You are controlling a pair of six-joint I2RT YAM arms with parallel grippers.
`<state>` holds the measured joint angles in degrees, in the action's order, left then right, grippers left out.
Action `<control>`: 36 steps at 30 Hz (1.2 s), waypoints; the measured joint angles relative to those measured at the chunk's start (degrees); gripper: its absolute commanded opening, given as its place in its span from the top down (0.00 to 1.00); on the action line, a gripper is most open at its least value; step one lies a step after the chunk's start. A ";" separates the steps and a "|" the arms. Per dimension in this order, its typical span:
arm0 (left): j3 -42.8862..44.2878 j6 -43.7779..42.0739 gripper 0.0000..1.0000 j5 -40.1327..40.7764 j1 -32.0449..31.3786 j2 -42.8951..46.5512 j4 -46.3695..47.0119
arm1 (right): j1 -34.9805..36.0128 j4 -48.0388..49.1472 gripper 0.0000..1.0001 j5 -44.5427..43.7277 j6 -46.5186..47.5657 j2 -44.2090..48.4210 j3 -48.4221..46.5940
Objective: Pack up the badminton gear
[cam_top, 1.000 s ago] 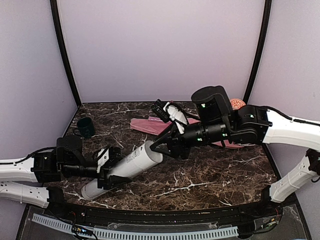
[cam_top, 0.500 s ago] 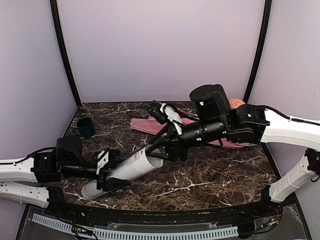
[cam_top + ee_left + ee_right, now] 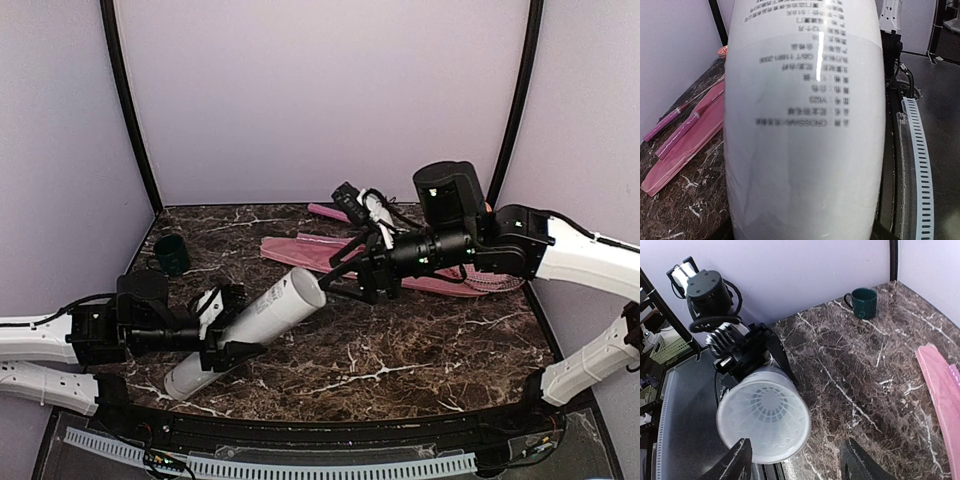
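While left tool [image 3: 228, 332] clamps the tube [image 3: 270, 312] low down, its long axis tilts up-right, mouth facing right tool [image 3: 347, 280]. Right tool spread wide, empty, just off that mouth.

1. This is a robot test booth in a lab: plain lilac walls [image 3: 320, 100] and black corner poles [image 3: 128, 110] box in a dark marble counter [image 3: 430, 350].
2. A left arm [image 3: 40, 335] and a right arm [image 3: 585, 250] reach in from its two sides, with a slotted cable strip [image 3: 300, 466] along the near edge.
3. Outside the booth stands a pale green crate [image 3: 662, 347].
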<state>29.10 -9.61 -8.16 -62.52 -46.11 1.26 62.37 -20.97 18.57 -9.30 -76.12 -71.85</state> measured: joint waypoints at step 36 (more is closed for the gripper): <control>31.61 -0.26 0.39 34.14 36.35 -53.79 -5.53 | -3.63 8.20 0.21 -5.84 -6.25 14.88 9.57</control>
<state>60.71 -9.87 25.98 -26.17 -99.90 -4.27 58.74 -12.78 12.73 -15.55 -61.23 -62.28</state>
